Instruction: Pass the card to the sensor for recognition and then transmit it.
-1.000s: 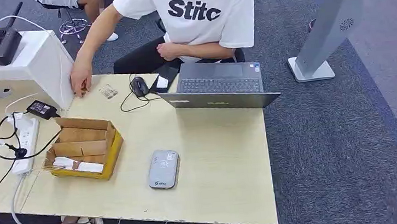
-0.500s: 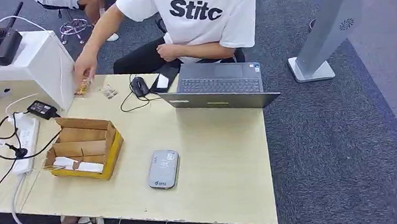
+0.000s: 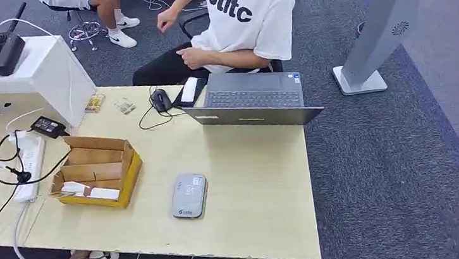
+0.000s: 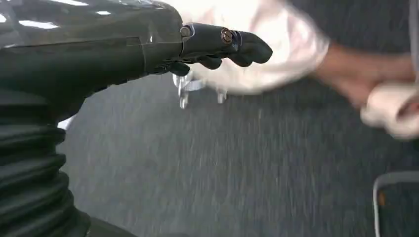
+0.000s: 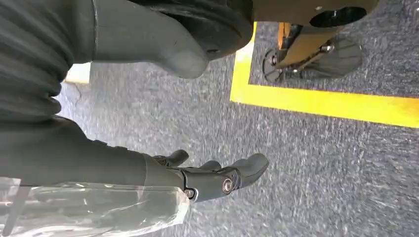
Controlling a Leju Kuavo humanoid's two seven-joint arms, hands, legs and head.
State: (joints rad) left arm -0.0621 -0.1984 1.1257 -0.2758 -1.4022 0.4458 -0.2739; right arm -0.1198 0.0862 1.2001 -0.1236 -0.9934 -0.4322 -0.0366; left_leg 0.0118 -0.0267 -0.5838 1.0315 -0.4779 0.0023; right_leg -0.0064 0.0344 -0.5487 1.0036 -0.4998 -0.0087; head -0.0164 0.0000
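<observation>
The grey card sensor (image 3: pixel 188 195) lies flat on the pale wooden table (image 3: pixel 252 191), near its front edge. To its left stands an open cardboard box (image 3: pixel 95 169) with white cards (image 3: pixel 91 191) lying in its near compartment. My left hand (image 4: pixel 202 42) hangs over grey carpet, its fingers stretched out and holding nothing. My right hand (image 5: pixel 202 180) also hangs above the carpet, its fingers extended and empty, with clear plastic film wrapped over its back.
A person in a white shirt (image 3: pixel 241 14) sits behind an open laptop (image 3: pixel 252 99) at the table's far edge. A mouse (image 3: pixel 160 100), two small packets (image 3: pixel 95 103), a power strip (image 3: pixel 29 164) and a white stand (image 3: pixel 31 72) lie at the far left. A yellow floor line (image 5: pixel 321 101) shows.
The person's hand has pulled back from the table's far left corner, leaving a small packet beside the white stand. The person has turned slightly to the left.
</observation>
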